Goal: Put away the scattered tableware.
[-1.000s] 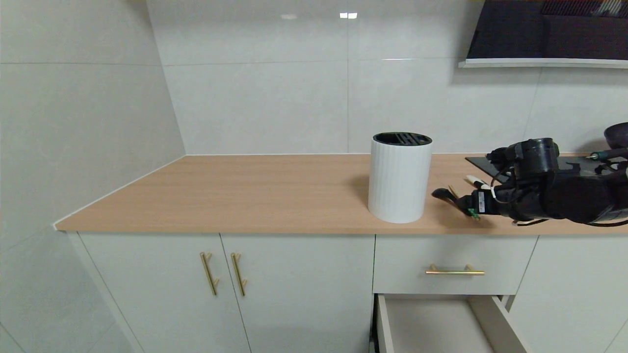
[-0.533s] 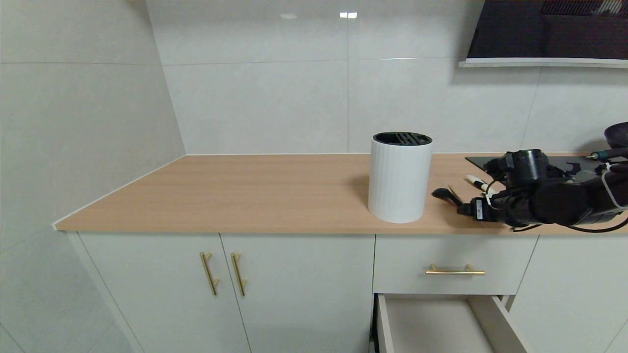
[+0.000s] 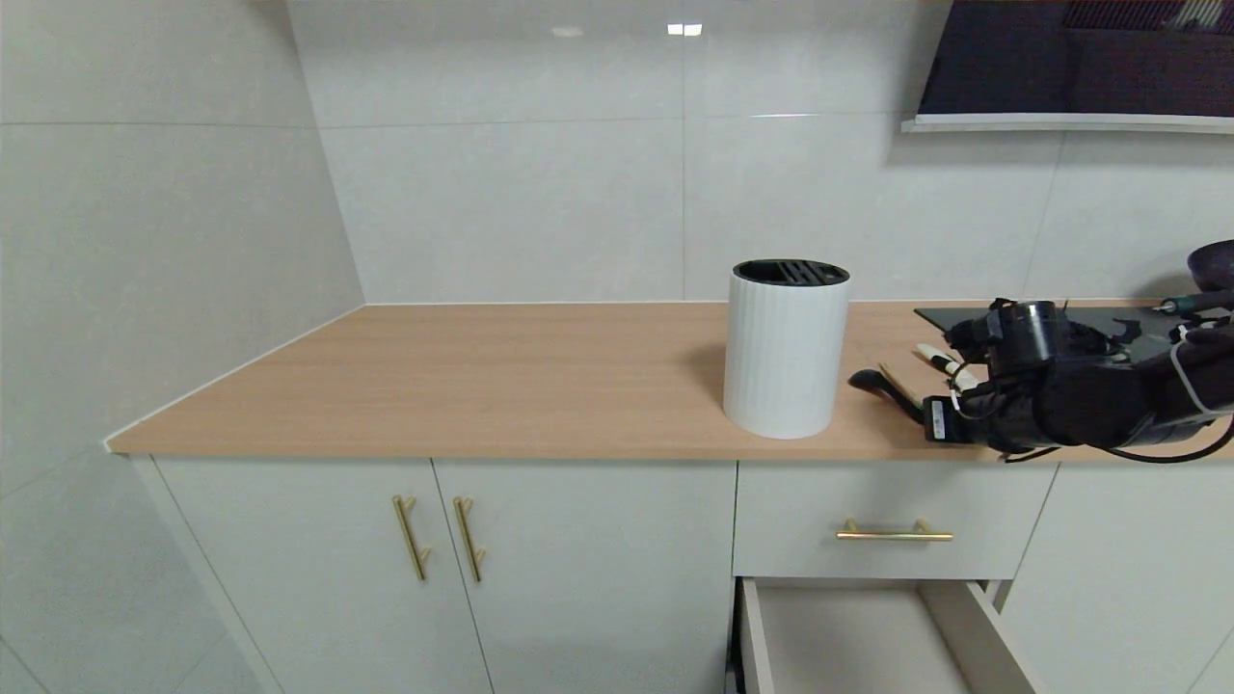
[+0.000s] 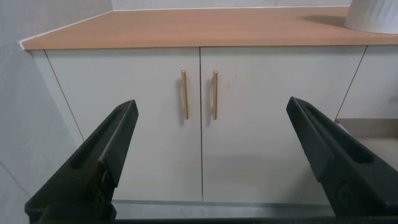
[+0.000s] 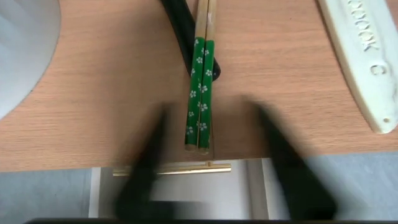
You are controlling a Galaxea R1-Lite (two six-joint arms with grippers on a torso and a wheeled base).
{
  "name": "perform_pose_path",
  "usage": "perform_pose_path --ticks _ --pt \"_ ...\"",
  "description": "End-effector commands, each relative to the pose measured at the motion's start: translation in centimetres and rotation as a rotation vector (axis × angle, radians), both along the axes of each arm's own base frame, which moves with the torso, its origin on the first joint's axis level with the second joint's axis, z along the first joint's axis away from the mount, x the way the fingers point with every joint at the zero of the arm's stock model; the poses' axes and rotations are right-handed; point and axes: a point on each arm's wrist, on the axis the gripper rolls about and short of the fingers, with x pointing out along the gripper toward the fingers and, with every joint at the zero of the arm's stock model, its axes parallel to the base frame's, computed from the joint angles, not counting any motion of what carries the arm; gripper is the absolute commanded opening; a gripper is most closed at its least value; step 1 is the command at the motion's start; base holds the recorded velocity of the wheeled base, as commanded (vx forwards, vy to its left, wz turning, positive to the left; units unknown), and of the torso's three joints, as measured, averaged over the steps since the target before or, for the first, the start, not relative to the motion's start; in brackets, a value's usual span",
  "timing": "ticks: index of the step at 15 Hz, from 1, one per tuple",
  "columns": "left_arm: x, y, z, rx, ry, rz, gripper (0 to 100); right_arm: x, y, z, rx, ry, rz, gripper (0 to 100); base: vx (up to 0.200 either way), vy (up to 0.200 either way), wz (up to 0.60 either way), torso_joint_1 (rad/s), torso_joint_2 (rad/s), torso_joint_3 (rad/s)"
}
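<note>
Gaping wide and empty, the left jaws faced the cabinet doors [image 4: 199, 124] below the desk [image 3: 482, 376]. Right of the white holder [image 3: 786, 352], the chopsticks [image 5: 200, 99] lay over a black spoon [image 3: 868, 379] by the desk's front edge. The right jaws were closing on their green ends, the arm low and level.

chopsticks [image 5: 200, 93]: green, white flowers | holder [image 3: 783, 366]: white, ribbed | counter [image 3: 482, 376]: tan woodgrain
</note>
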Motion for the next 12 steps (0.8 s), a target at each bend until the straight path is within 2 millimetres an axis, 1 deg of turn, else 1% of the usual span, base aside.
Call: perform_pose_path --ticks 1,5,6,8,10,12 --pt "0.0 0.0 0.0 0.0 0.0 0.0 100 -0.1 0.0 0.4 0.001 -0.01 -0.001 0 0.0 0.0 0.0 0.0 0.0 0.0" --pt "0.0 0.0 0.0 0.0 0.0 0.0 100 -1.5 -0.1 3.0 0.021 -0.071 -0.012 0 0.0 0.0 0.0 0.0 0.0 0.0" --pt "0.0 0.0 0.0 0.0 0.0 0.0 100 -1.7 -0.1 3.3 0.023 -0.077 -0.013 0 0.0 0.0 0.0 0.0 0.0 0.0" --pt "0.0 0.0 0.0 0.0 0.0 0.0 100 -4.6 -0.3 6.1 0.059 -0.139 -0.029 0 0.0 0.0 0.0 0.0 0.0 0.0" --pt "0.0 0.0 0.0 0.0 0.0 0.0 100 -7.8 -0.5 8.2 0.099 -0.19 -0.036 0 0.0 0.0 0.0 0.0 0.0 0.0" --pt "0.0 0.0 0.0 0.0 0.0 0.0 100 -10.4 -0.4 9.9 0.143 -0.243 -0.045 0 0.0 0.0 0.0 0.0 0.0 0.0"
